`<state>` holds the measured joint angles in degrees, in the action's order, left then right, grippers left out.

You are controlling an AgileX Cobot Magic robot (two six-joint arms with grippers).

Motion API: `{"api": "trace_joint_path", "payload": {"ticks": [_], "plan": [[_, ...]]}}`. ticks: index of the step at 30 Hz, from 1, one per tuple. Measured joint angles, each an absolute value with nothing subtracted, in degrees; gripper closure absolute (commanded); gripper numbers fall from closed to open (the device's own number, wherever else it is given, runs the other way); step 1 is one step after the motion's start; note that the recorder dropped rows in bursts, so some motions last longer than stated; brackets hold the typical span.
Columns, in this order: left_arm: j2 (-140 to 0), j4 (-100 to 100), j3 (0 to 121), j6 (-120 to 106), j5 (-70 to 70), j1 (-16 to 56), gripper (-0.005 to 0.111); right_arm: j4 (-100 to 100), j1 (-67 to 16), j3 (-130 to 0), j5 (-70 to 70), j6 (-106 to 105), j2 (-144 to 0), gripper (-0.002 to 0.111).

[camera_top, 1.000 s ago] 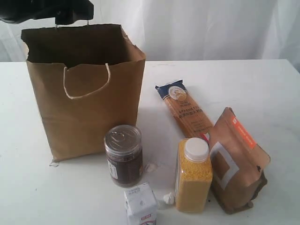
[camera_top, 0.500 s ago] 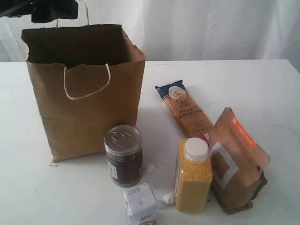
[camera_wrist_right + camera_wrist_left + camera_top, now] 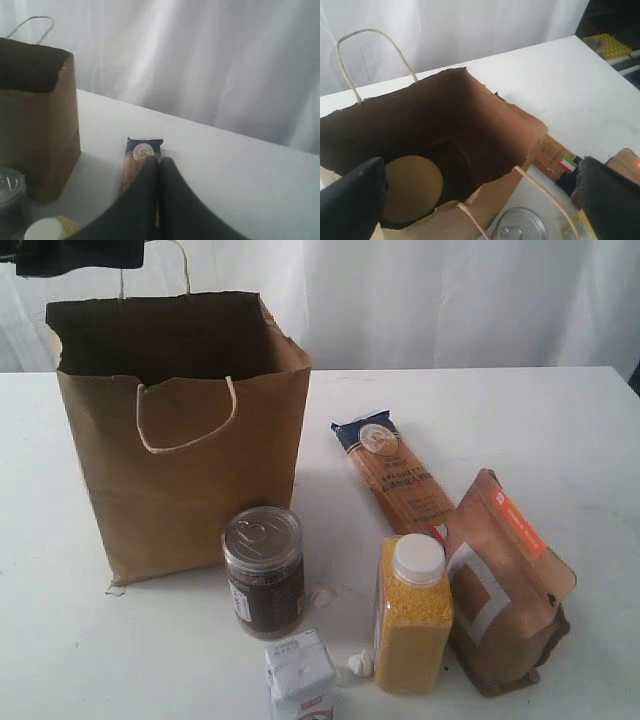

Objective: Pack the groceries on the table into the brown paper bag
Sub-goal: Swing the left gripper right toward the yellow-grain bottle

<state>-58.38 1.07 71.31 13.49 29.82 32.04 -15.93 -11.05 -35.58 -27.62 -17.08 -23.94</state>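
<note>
Standing on the table (image 3: 560, 430), the brown paper bag (image 3: 180, 480) held the clear jar with olive lid (image 3: 412, 187); the dark silver-topped jar (image 3: 263, 570) stood just before it. The left gripper (image 3: 480, 175) hung spread wide and empty above the bag, the right gripper (image 3: 159, 165) clenched on nothing. Since a second earlier the left gripper had drawn off leftward in the exterior view.
</note>
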Motion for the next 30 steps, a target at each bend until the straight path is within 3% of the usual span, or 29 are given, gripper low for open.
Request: {"api": "trace_joint_path", "payload": {"ticks": [7, 13, 30], "plan": [[-54.6, -15.7, 71.3, -4.2, 34.4, 32.0, 0.002, -1.9, -11.0, -22.0, -24.2, 10.2, -9.1, 0.108], [-53.4, -33.2, 71.3, -20.3, 47.9, 32.0, 0.002, 16.0, -11.0, -15.7, -26.8, 27.5, -5.0, 0.108], [-53.1, -47.6, 71.3, -35.4, 57.3, 32.0, 0.002, 19.6, -11.0, -14.8, -26.2, 31.8, -5.0, 0.108]]}}
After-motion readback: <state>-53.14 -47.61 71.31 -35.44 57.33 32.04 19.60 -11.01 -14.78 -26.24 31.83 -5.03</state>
